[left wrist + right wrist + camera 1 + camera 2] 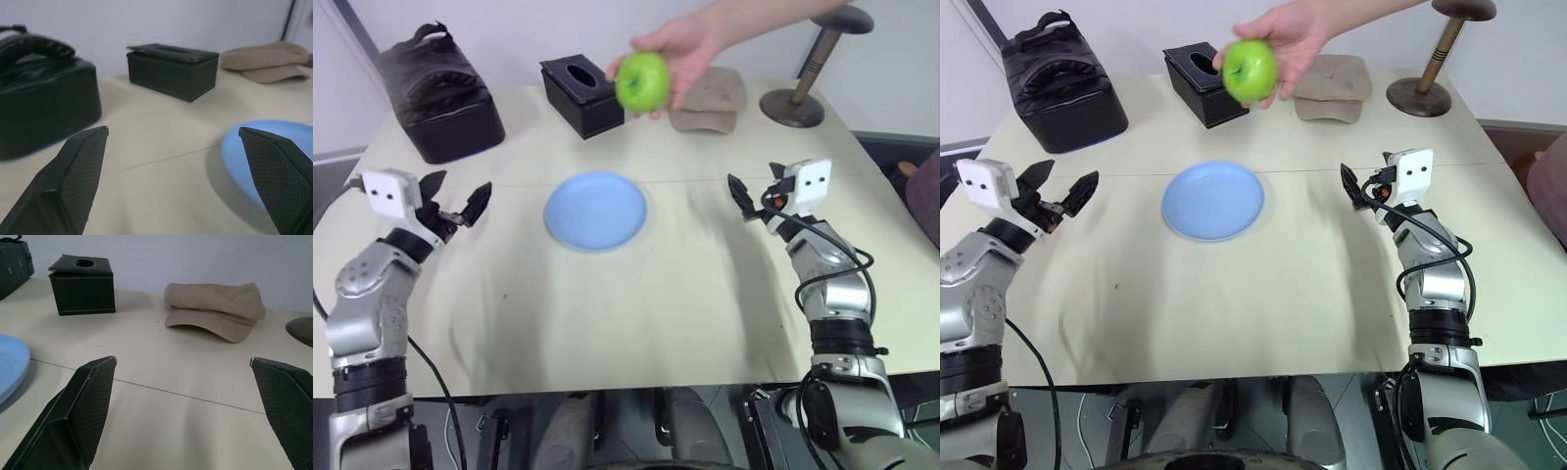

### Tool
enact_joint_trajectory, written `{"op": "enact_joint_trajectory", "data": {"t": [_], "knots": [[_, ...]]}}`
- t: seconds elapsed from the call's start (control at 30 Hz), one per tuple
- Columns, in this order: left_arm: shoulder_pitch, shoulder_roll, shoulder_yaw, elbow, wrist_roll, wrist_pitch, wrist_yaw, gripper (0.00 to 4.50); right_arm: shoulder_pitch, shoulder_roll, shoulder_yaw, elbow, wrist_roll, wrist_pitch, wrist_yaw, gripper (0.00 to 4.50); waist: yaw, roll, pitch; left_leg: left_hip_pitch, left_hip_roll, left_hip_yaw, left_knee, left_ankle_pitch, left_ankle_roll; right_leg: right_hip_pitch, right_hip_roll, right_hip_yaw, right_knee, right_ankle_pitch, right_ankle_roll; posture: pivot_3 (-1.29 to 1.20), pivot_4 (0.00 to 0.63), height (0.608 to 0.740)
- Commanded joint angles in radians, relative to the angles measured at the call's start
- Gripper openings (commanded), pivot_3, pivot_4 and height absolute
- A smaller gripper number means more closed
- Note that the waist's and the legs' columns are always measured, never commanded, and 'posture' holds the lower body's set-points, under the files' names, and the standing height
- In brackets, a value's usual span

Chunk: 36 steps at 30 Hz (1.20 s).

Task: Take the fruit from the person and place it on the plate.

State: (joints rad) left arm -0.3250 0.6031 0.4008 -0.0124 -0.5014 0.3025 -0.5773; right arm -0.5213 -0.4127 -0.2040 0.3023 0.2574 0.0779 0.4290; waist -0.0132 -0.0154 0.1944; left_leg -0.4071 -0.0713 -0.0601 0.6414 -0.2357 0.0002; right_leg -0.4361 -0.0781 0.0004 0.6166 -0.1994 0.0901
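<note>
A person's hand [693, 47] reaches in from the far right and holds the fruit [642, 80], a glossy green apple, in the air above the far side of the table. The light blue plate [596, 210] lies flat in the middle of the table, nearer to me than the apple. My left gripper [458, 199] hovers open to the left of the plate, with nothing between its fingers [83, 166]. My right gripper [756, 190] hovers open to the right of the plate, also with nothing in it. Both are well below and short of the apple.
A black bag [438, 93] stands at the far left. A black tissue box [580, 93] sits behind the plate, a beige cap [710, 98] to its right, and a brown stand [793, 103] at the far right corner.
</note>
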Motion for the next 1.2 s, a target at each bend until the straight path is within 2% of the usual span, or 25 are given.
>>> {"op": "enact_joint_trajectory", "data": {"t": [0.03, 0.17, 0.23, 0.33, 0.47, 0.73, 0.9, 1.03, 1.2], "knots": [[-0.038, 0.055, 0.040, -0.045, -0.048, 0.022, -0.036, 4.50, -0.028, -0.005, -0.010, -0.016, 0.003, -0.020, 0.003, 4.47, 0.000, 0.000, 0.000, 0.000, 0.000, 0.000, 0.000, 0.000, 0.000, 0.000, 0.000, 0.000, 0.000, 0.000, 0.000, 0.00, 0.150, 0.740], [-0.046, 0.073, 0.039, -0.041, -0.050, 0.029, -0.038, 4.50, -0.024, -0.007, -0.008, -0.027, 0.010, -0.010, 0.013, 4.47, 0.000, 0.000, 0.000, 0.000, 0.000, 0.000, 0.000, 0.000, 0.000, 0.000, 0.000, 0.000, 0.000, 0.000, 0.000, 0.00, 0.150, 0.740], [-0.049, 0.075, 0.033, -0.035, -0.039, 0.026, -0.036, 4.50, -0.009, -0.032, -0.004, -0.098, 0.076, 0.065, 0.101, 4.47, 0.000, 0.000, 0.000, 0.000, 0.000, 0.000, 0.000, 0.000, 0.000, 0.000, 0.000, 0.000, 0.000, 0.000, 0.000, 0.00, 0.150, 0.740], [-0.031, 0.067, 0.020, -0.032, -0.026, 0.023, -0.037, 4.50, 0.048, -0.116, -0.012, -0.324, 0.322, 0.318, 0.308, 4.47, 0.002, 0.001, 0.000, 0.000, 0.000, 0.000, 0.000, 0.000, 0.000, 0.000, 0.000, 0.000, 0.000, 0.000, 0.000, 0.00, 0.150, 0.740], [-0.007, 0.053, 0.009, -0.029, -0.017, 0.013, -0.040, 4.50, 0.057, -0.198, -0.012, -0.439, 0.414, 0.466, 0.363, 4.47, 0.001, 0.000, 0.000, 0.000, 0.000, -0.001, 0.002, -0.001, 0.001, 0.002, -0.001, 0.000, 0.000, 0.000, 0.000, 0.00, 0.150, 0.740], [0.005, 0.044, 0.017, -0.028, -0.022, 0.017, -0.036, 4.50, 0.027, -0.189, 0.011, -0.492, 0.409, 0.510, 0.339, 4.47, 0.003, 0.000, 0.000, 0.000, 0.000, 0.000, 0.004, -0.001, 0.001, 0.002, -0.001, 0.000, 0.000, 0.000, 0.000, 0.00, 0.150, 0.740], [-0.024, 0.058, 0.044, -0.084, -0.095, 0.070, -0.042, 4.50, 0.023, -0.175, 0.028, -0.476, 0.382, 0.491, 0.329, 4.47, 0.003, 0.000, 0.000, 0.000, 0.000, -0.001, 0.004, -0.001, 0.001, 0.002, -0.001, 0.000, 0.000, 0.000, 0.000, 0.00, 0.150, 0.740], [-0.044, 0.107, -0.002, -0.107, -0.113, 0.101, -0.122, 4.50, 0.019, -0.161, 0.042, -0.458, 0.358, 0.475, 0.323, 4.47, 0.003, 0.000, 0.000, -0.001, 0.000, -0.001, 0.004, -0.001, 0.001, 0.002, -0.001, 0.000, -0.001, 0.000, 0.000, 0.00, 0.150, 0.740], [-0.118, 0.162, -0.084, -0.056, -0.057, 0.070, -0.214, 4.50, 0.011, -0.140, 0.050, -0.436, 0.339, 0.453, 0.319, 4.47, 0.004, 0.000, 0.000, 0.000, 0.000, 0.000, 0.004, -0.001, 0.001, 0.002, -0.001, -0.001, -0.001, 0.000, 0.000, 0.00, 0.150, 0.740]]}}
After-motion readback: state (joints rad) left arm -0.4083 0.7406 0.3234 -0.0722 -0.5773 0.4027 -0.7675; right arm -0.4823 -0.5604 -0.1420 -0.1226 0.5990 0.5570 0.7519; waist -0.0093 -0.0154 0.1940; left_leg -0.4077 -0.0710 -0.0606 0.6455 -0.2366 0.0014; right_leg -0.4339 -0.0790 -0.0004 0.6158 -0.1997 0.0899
